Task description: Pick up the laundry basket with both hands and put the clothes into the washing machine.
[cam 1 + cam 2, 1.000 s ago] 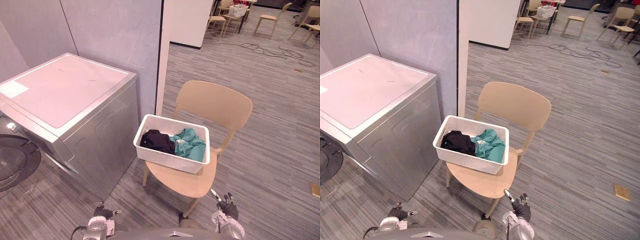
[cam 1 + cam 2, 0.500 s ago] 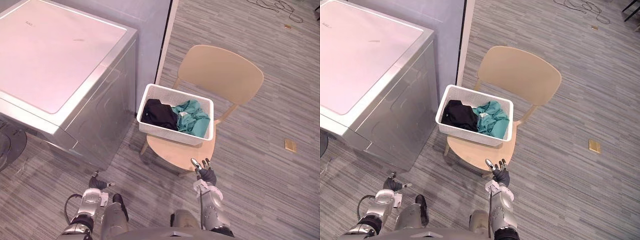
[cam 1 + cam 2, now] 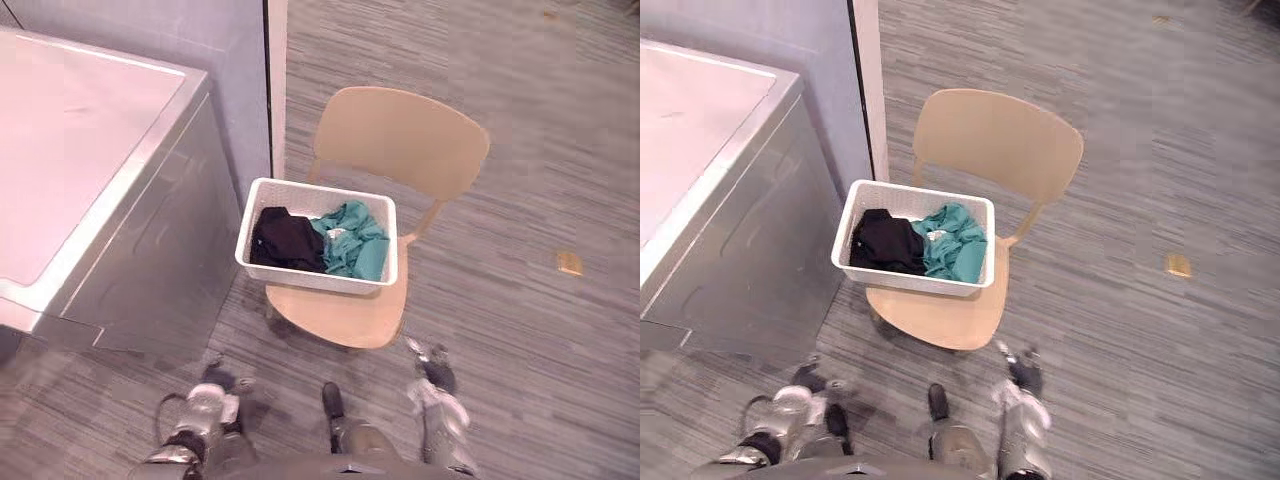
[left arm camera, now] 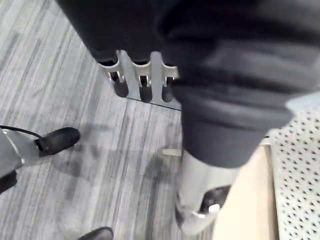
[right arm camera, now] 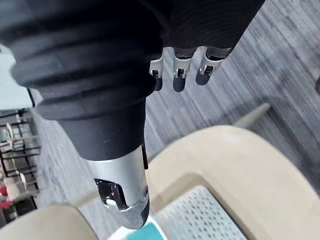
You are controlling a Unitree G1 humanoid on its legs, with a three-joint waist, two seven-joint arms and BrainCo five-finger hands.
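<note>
A white perforated laundry basket [image 3: 318,280] stands on the seat of a beige wooden chair [image 3: 400,140]. In it lie a black garment [image 3: 285,240] and a teal garment [image 3: 358,248]. The silver washing machine [image 3: 90,200] stands to the chair's left, close to the basket. My left hand [image 3: 213,378] hangs low in front of the chair's left side, open and empty, with straight fingers [image 4: 140,75]. My right hand [image 3: 432,366] is low by the seat's front right corner, also open, fingers [image 5: 180,70] straight. Past it I see the seat [image 5: 240,165] and the basket wall [image 5: 200,220].
A blue-grey partition wall [image 3: 200,50] with a white post [image 3: 275,90] rises behind the washing machine and the chair. A small tan plate [image 3: 569,263] lies on the grey striped floor to the right. Open floor spreads right of the chair.
The head camera has swung, so the whole scene sits further left. The basket stays on the chair. Both hands remain low in front of the chair, empty.
</note>
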